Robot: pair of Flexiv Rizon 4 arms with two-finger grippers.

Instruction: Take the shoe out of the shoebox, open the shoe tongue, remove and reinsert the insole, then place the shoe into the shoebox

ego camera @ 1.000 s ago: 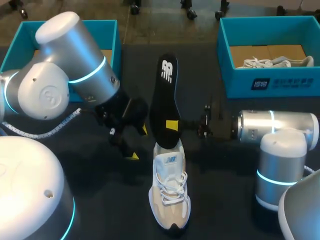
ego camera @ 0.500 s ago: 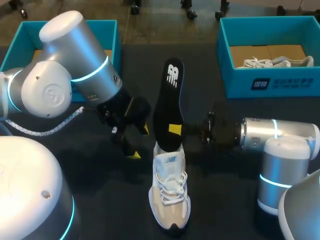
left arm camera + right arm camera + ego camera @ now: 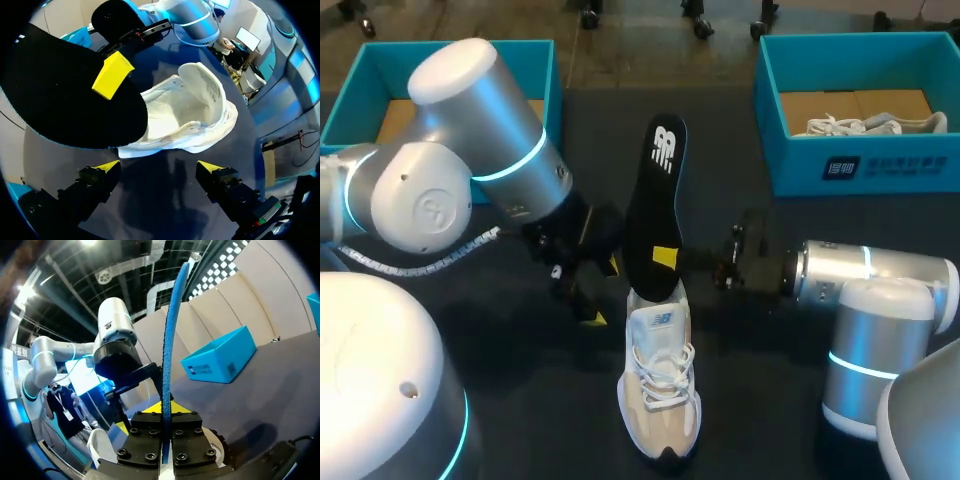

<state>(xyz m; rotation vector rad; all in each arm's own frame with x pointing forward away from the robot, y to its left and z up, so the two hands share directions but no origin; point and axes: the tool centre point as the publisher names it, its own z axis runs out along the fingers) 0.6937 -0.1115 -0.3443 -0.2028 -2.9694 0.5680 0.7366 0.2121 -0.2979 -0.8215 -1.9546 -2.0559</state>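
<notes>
The right gripper (image 3: 667, 258) is pinching the long black foam insole (image 3: 655, 200) from both sides, holding it raised on end and leaning; the insole's lower end is meeting the heel opening of the beige-and-white laced sneaker (image 3: 660, 390); the sneaker is standing on the dark table (image 3: 770, 400), outside the teal cardboard shoebox (image 3: 860, 165) at the far right; the left gripper (image 3: 600, 292) is hanging just beside the sneaker's heel, fingers spread, gripping nothing.
</notes>
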